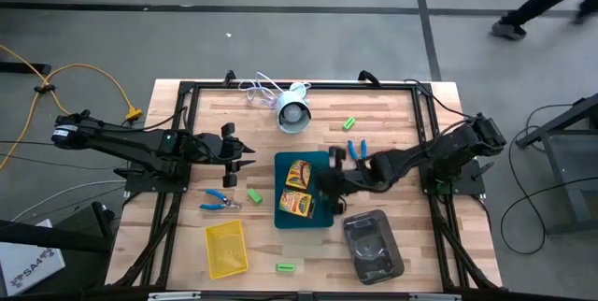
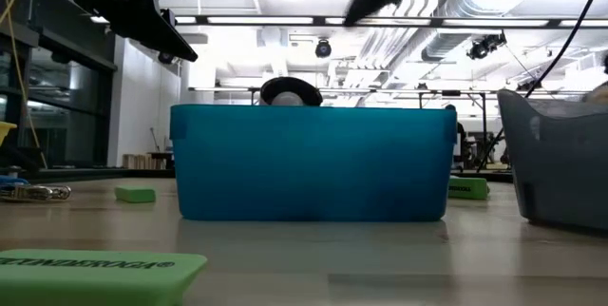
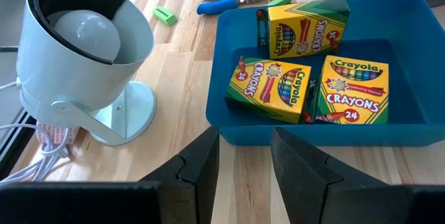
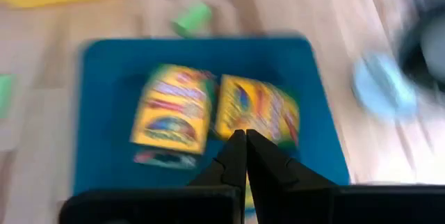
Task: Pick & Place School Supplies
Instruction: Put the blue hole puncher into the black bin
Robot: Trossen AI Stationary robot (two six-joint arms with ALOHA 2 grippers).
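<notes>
Right wrist view shows the right gripper [image 4: 245, 137] with fingers pressed together and empty above the teal tray [image 4: 104, 99], where the crayon boxes [image 3: 306, 85] already lie. The left gripper [image 3: 243, 151], fingers apart and empty, waits beside the tray near the white lamp [image 3: 83, 50]. Green erasers [image 1: 254, 195] and pliers [image 1: 220, 202] lie outside the tray; dropping low with closed fingers could jab the boxes or shove the tray.

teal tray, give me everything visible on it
The teal tray is a rectangular, plastic-looking bin with upright walls and a rim, sitting flat on the wooden table near its middle. The left wrist view shows three yellow Crayola crayon boxes inside: two lying on the floor, one leaning against the wall. The right gripper, shut, hangs above it without touching. The low view shows its short end wall, plain and unmarked.
</notes>
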